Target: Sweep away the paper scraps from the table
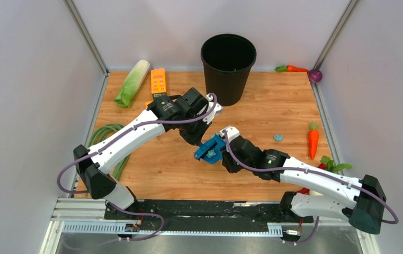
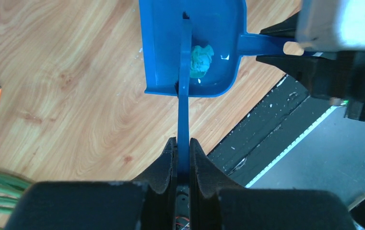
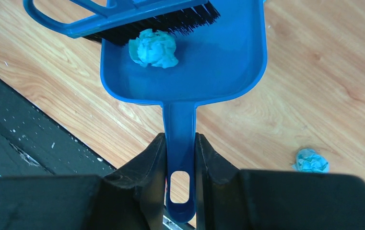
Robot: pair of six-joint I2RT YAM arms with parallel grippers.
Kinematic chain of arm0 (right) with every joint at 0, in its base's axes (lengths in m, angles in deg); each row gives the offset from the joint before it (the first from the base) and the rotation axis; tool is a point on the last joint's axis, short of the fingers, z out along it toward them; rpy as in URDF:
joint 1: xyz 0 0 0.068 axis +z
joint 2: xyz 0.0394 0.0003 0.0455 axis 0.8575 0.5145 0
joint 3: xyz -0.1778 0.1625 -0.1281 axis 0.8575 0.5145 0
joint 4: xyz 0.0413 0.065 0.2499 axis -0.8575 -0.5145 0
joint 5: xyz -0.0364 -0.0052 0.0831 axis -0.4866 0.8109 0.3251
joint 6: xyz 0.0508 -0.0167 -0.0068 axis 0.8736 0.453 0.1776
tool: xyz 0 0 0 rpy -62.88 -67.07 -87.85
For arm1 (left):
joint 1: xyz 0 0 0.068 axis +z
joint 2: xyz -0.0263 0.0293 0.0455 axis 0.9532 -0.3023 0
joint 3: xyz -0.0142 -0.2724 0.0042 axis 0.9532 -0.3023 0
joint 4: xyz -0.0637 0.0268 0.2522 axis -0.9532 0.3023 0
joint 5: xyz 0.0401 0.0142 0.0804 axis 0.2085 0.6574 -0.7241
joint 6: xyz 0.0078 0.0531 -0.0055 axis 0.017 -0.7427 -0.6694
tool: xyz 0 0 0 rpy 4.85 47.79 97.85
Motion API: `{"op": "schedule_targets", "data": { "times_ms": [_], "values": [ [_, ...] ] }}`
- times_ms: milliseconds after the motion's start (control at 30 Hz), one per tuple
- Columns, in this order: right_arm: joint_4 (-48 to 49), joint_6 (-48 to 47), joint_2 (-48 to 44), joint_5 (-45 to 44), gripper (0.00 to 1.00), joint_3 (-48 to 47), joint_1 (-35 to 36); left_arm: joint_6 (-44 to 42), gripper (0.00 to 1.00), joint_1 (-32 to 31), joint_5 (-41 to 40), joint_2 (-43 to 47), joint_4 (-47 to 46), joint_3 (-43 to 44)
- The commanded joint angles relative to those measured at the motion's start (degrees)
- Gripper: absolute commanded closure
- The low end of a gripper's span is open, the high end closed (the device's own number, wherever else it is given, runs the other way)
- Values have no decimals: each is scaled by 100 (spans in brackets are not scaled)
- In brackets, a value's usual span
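Observation:
My right gripper (image 3: 179,136) is shut on the handle of the blue dustpan (image 3: 218,62), which is held up over the middle of the table (image 1: 167,169). One crumpled teal paper scrap (image 3: 154,48) lies inside the pan, against the black bristles of the blue brush (image 3: 123,19). My left gripper (image 2: 183,141) is shut on the brush's thin handle (image 2: 184,96), with the head reaching into the dustpan (image 2: 218,28) beside the scrap (image 2: 202,60). A second paper scrap (image 1: 278,137) lies loose on the wood to the right of the pan, also seen as a scrap (image 3: 311,161) in the right wrist view.
A black bin (image 1: 228,66) stands at the back centre. A cabbage (image 1: 132,83) and an orange box (image 1: 158,81) lie at the back left, a green hose (image 1: 106,137) along the left edge. Carrots (image 1: 313,142) and other toy vegetables (image 1: 331,165) line the right side.

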Motion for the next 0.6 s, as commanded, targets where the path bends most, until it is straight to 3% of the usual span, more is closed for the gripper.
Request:
{"op": "schedule_targets", "data": {
  "times_ms": [0, 567],
  "values": [
    [525, 233, -333, -490, 100, -332, 17, 185, 100, -37, -232, 391, 162, 355],
    [973, 269, -553, -683, 100, -446, 17, 439, 100, -37, -987, 848, 408, 1261]
  ]
}}
